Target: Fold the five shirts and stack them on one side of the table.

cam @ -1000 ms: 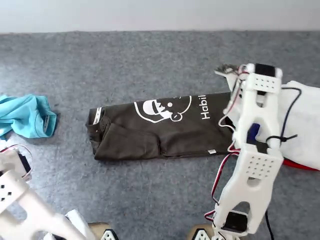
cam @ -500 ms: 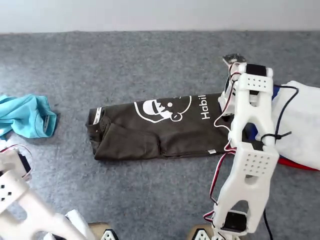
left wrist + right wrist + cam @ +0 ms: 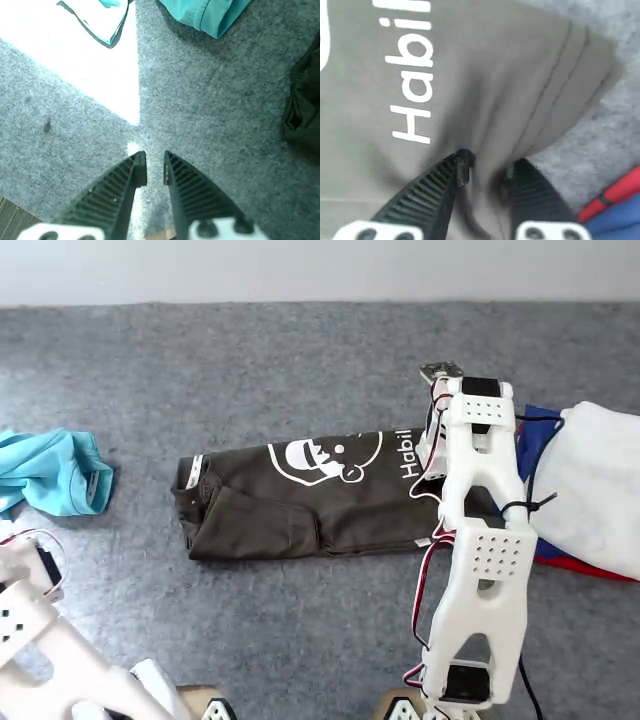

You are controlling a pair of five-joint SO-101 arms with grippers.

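Observation:
A dark olive shirt [image 3: 320,495] with a white print lies folded lengthwise mid-table. My right gripper [image 3: 487,172] stands on its end near the white lettering [image 3: 412,75]; the fingers have a ridge of bunched fabric between them, closing on the shirt [image 3: 485,90]. From above, the right arm [image 3: 478,540] covers that end of the shirt. A crumpled teal shirt [image 3: 50,475] lies at the left edge. A white shirt [image 3: 600,490] rests on blue and red cloth [image 3: 530,440] at the right. My left gripper [image 3: 155,170] hovers nearly shut over bare carpet, between the teal shirt [image 3: 210,15] and the dark shirt's collar end [image 3: 305,110].
Grey carpet [image 3: 250,370] covers the table up to a pale wall at the back. The left arm's base [image 3: 40,650] sits at the near left corner. A bright white patch [image 3: 75,55] lies on the carpet near the teal shirt.
The right arm has swung left, away from the white shirt, onto the dark shirt's end. Blue cloth beside the white shirt has come into sight. The left arm has not moved.

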